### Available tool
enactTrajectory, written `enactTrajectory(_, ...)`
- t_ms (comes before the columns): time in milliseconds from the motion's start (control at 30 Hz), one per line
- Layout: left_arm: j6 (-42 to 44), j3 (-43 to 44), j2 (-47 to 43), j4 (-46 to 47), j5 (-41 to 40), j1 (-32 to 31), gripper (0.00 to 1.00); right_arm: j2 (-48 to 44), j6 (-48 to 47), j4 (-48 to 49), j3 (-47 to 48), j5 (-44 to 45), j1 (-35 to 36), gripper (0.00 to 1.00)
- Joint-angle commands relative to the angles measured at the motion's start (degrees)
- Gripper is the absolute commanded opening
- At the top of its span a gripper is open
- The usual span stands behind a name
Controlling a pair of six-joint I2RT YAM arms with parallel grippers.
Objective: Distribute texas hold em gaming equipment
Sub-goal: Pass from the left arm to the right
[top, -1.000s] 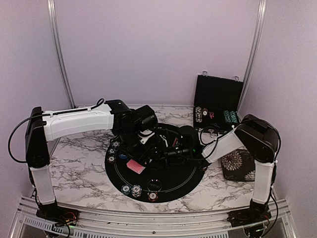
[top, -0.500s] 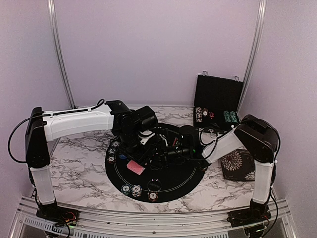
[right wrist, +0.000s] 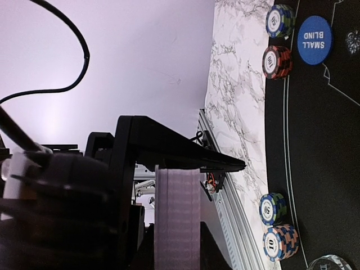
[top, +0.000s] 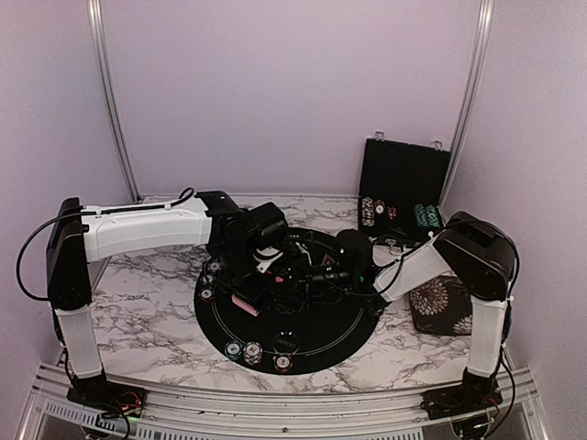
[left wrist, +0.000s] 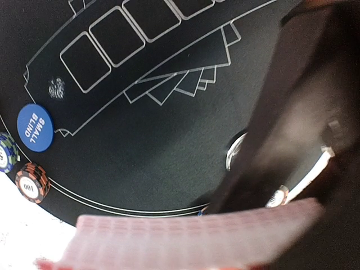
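Arms bent inward; left hand (top: 249, 293), right hand (top: 301, 285) close together.

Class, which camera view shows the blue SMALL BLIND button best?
Right wrist view: the blue button lies whole and sharp on the black mat, lettering readable. The left wrist view shows it readable too, but near the frame's edge. In the top view it cannot be picked out.

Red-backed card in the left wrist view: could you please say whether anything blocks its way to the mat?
Nothing visible does: the round black mat beyond the red-backed card is bare; the blue round button sits aside.
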Motion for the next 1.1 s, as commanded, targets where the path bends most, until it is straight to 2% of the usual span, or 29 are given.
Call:
enactTrajectory(0, 0.1, 3.2, -2.5, 0.2, -0.6, 0.3, 0.83, 0.4, -0.6, 2.6, 1.1, -0.3, 0.3, 0.0)
enactTrajectory(667, 2.7, -0.4, -4.9, 0.4, 3.2, 0.7, 0.77, -0.4, -2.1, 1.5, 1.5, 0.9, 0.3, 0.0)
enactTrajectory(1067, 4.4, -0.3, -5.2, 0.6, 1.4, 0.4, 0.68, -0.2, -1.4, 1.3, 1.2, 2.1, 0.6, 0.0)
